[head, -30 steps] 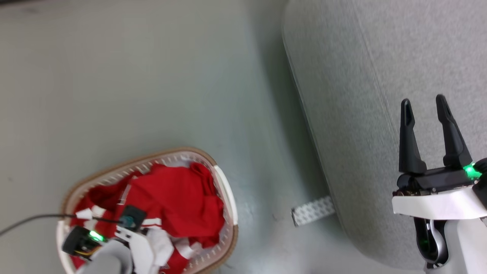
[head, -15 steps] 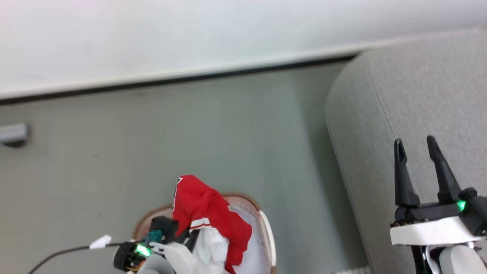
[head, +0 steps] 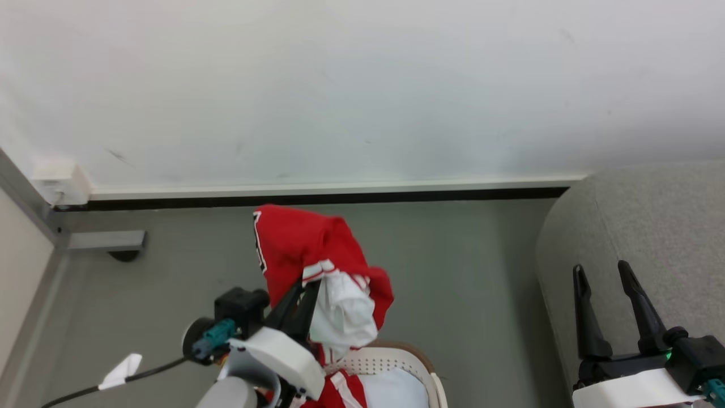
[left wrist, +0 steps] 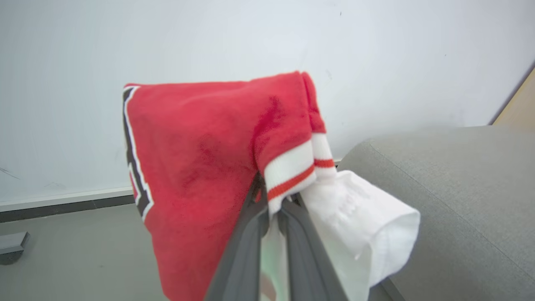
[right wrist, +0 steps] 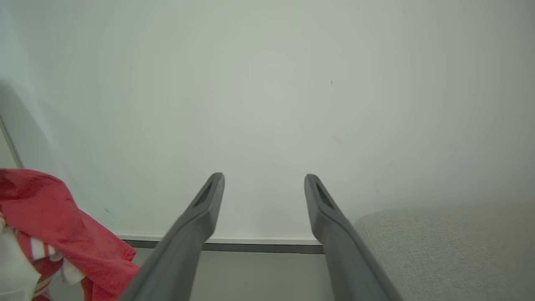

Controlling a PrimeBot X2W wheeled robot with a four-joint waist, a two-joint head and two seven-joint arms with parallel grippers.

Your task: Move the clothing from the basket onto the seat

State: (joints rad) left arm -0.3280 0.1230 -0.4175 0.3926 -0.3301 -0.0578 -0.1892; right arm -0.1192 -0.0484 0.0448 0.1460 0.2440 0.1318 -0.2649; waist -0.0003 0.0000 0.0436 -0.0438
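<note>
Left gripper [head: 306,287] is pinched tight on the clothing [head: 300,243] at its red-and-white striped trim. The clothing hangs raised above the basket [head: 420,355], which stands on the floor [head: 470,272] at the near edge, left of the seat [head: 651,226]. More red fabric and a pale cloth [head: 396,392] lie in the basket. Right gripper [head: 601,271] is spread and empty over the seat's left edge, well apart from the clothing.

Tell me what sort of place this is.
Probably a plain home-like indoor room: large grey fabric-upholstered seat, oval white plastic laundry basket on grey floor, bare white wall.
</note>
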